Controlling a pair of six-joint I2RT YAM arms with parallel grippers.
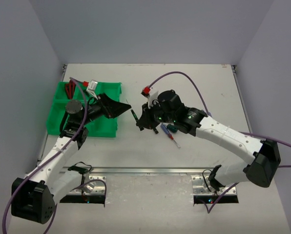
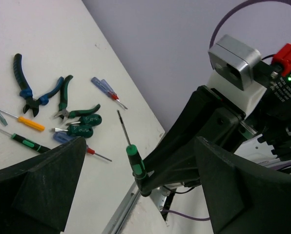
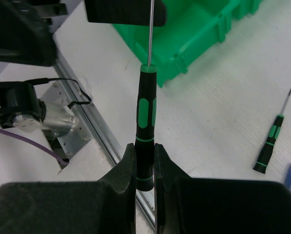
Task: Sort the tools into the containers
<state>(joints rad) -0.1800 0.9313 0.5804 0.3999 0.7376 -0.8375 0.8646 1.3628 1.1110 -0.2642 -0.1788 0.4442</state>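
— Two hands almost meet in the overhead view: your right hand (image 1: 140, 122) pinches a black-and-green screwdriver (image 1: 134, 115) in the air just beside the green tray (image 1: 102, 127), and your left hand (image 1: 126, 106) faces it, spread wide and gripping nothing. What's the step?
— A hand-over, I'd judge. The tray sits on the left arm's side, so pass the tool across rather than reach over.
— And from the left wrist?
— You see the screwdriver lined up with the gap between your open fingers (image 2: 43, 180), shaft toward you, the right hand gripping the handle's far end. Whether the tip is inside the gap I cannot tell. Move in until the handle is between the fingers, and close there, not on the thin shaft.
— The right wrist?
— Your right hand is clamped tight on the butt of the handle; a second screwdriver (image 3: 270, 144) lies on the worktop (image 3: 223, 112). Release only once the left hand has closed firmly, then draw straight back so nothing twists loose.
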